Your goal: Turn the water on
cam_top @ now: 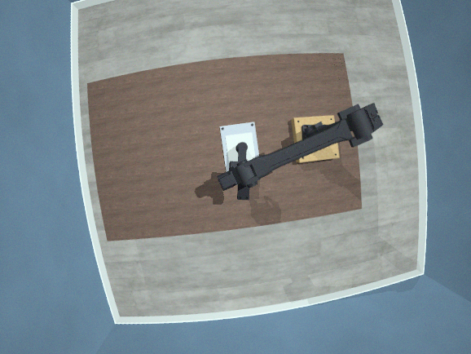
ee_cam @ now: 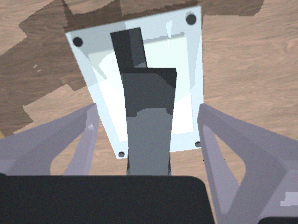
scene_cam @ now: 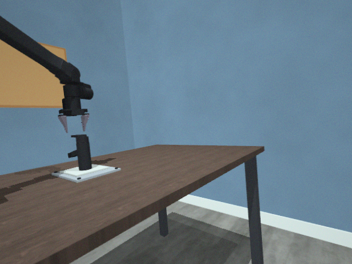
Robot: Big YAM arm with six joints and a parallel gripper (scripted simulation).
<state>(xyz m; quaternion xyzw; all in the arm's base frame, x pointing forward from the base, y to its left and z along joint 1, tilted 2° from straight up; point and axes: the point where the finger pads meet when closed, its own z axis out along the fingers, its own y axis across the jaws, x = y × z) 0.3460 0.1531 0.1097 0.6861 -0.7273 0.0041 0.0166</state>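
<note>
- Gripper (scene_cam: 74,122) hangs at left of the frame, just above the tap (scene_cam: 83,152), not touching.
- Fingers are spread, holding nothing.
- Lever (scene_cam: 78,136) lies flat on top.

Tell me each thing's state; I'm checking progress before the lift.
Gripper: open, empty, hovering just above the tap, touching nothing.
Tap: upright on its white base plate.
Lever: lying flat on the tap's top, not yet lifted.
</note>
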